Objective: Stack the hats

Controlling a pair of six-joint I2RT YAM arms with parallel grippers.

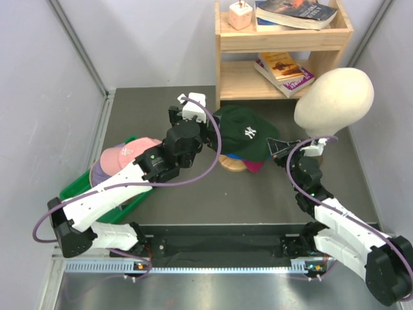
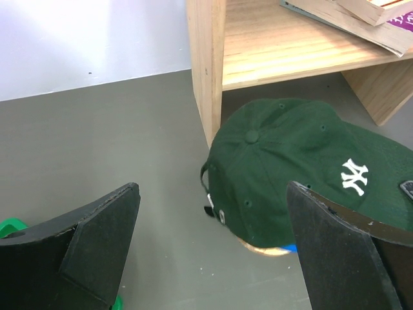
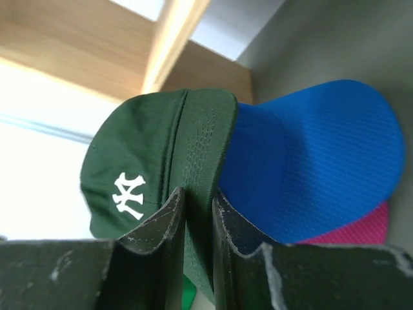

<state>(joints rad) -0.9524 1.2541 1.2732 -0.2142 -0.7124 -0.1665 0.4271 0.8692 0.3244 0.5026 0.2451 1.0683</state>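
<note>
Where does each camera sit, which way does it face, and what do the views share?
Top: above and behind the arm bases, looking down at the table; left arm and right arm show.
Left wrist: facing the wooden shelf and green cap; open left hand shows.
Right wrist: low, looking across at the cap; right hand pinches its brim.
Shared by all: the green cap.

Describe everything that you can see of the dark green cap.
The dark green cap is a soft fabric baseball cap with a white embroidered logo in front, a button on the crown and small eyelets. It lies on top of a blue cap, close to the wooden shelf. The right gripper is shut on its brim.
</note>
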